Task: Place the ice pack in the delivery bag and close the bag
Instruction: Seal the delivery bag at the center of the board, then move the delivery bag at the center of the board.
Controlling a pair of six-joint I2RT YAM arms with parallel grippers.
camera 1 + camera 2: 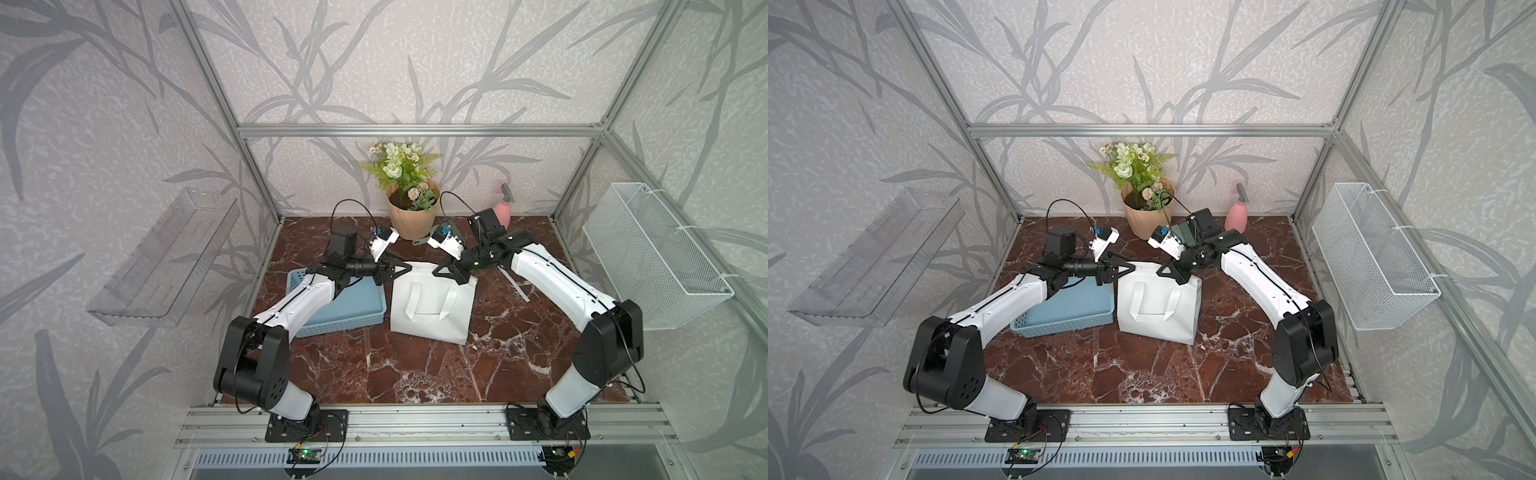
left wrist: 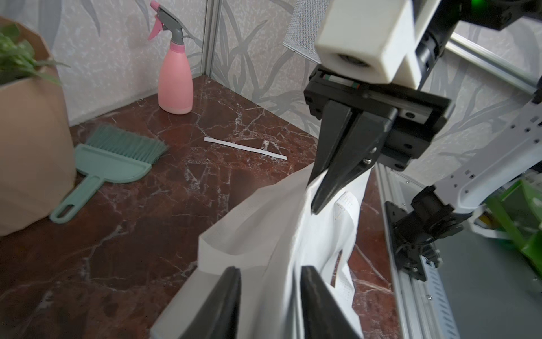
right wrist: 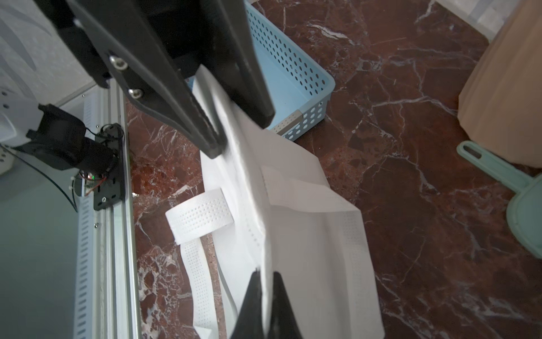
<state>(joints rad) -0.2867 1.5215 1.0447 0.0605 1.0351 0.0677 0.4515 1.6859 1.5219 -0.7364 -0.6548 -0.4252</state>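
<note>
A dark red marble tabletop with white veins fills the floor of the frame; six things rest on it. A pale blue perforated basket sits at the left; just beside it, about the middle, stands a white bag, its loop handle hanging down the near face. At the far edge, against the wall, is a tan flower pot with greenery; a pink spray bottle stands to its right, near the far corner. A green dustpan with a brush lies just right of the pot; a thin white strip lies flat right of the bag.
</note>
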